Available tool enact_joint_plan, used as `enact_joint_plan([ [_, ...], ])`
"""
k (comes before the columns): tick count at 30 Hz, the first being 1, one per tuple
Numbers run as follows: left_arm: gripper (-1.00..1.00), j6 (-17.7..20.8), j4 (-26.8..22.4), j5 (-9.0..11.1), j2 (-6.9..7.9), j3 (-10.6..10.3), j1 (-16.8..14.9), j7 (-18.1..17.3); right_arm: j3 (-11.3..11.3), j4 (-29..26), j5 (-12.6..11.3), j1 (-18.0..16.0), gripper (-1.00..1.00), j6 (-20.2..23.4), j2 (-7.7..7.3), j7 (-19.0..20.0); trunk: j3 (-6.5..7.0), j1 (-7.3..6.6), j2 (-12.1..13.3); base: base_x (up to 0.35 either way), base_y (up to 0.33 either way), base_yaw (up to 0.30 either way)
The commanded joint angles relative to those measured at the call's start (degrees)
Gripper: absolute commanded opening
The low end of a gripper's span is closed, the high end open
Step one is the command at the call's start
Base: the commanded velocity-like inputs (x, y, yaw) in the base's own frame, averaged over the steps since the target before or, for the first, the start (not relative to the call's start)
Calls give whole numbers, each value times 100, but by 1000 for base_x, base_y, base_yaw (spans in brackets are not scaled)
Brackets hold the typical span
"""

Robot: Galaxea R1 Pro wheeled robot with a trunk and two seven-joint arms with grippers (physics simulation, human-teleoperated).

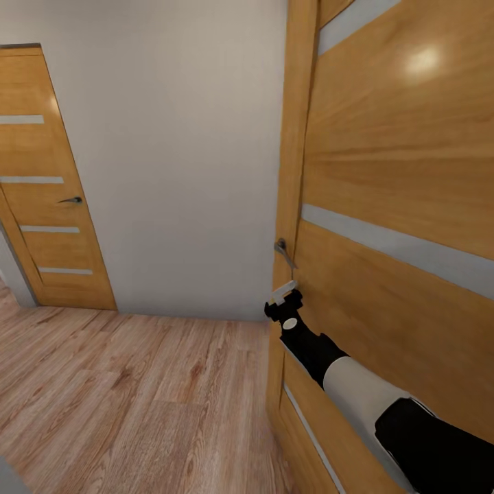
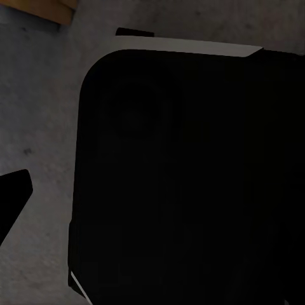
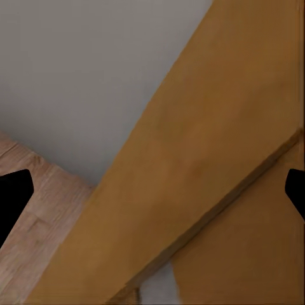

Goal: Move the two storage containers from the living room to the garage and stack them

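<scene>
The two storage containers are out of view. My right arm reaches forward to a wooden door (image 1: 398, 171) close on the right. The right gripper (image 1: 282, 295) hangs just below the door's metal lever handle (image 1: 283, 252), apart from it. In the right wrist view the right gripper (image 3: 152, 190) is open, its dark fingertips (image 3: 13, 197) far apart with the door's wood between them and nothing held. In the left wrist view one dark fingertip (image 2: 14, 194) of the left gripper shows beside my own black body (image 2: 190, 178), over grey ground.
A light wood-plank floor (image 1: 123, 398) spreads to the left and front. A plain white wall (image 1: 178, 151) stands ahead. A second wooden door (image 1: 48, 185) with a dark handle (image 1: 71, 200) is shut at the far left.
</scene>
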Motion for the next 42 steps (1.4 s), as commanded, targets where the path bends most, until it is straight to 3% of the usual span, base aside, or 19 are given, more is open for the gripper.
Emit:
enact_joint_plan([
  [1, 100, -12, -2, 39, -2, 29, 0, 4, 23, -5, 41, -6, 100, 61, -41, -64, -6, 0, -3, 0, 0, 0],
  [4, 100, -12, -2, 39, -2, 28, 0, 4, 22, -6, 41, -6, 100, 58, -161, -129, -6, 0, -3, 0, 0, 0],
  [11, 100, -12, -2, 39, -2, 26, 0, 4, 7, 1, 37, -6, 100, 50, -242, -302, -6, 0, -3, 0, 0, 0],
  [14, 100, -12, -2, 39, -2, 26, 0, 4, -215, 2, 35, -6, 100, 45, -401, -384, -6, 0, -3, 0, 0, 0],
  [18, 100, -12, -2, 39, -2, 24, 0, 4, -462, 2, 42, -6, 100, 44, -491, -393, -6, 0, -3, 0, 0, 0],
  [22, 100, -12, -2, 39, -2, 27, 0, 4, -556, 2, 43, -6, 100, 47, -642, -396, -6, 0, -3, 0, 0, 0],
  [30, 100, -12, -2, 39, -2, 27, 0, 4, -602, 2, 49, -6, 100, 52, -913, -405, -6, 0, -3, 0, 0, 0],
  [42, 100, -12, -2, 39, -2, 24, 0, 4, -615, 2, 48, -6, 100, 57, -1067, -415, -6, 0, -3, 0, 0, 0],
])
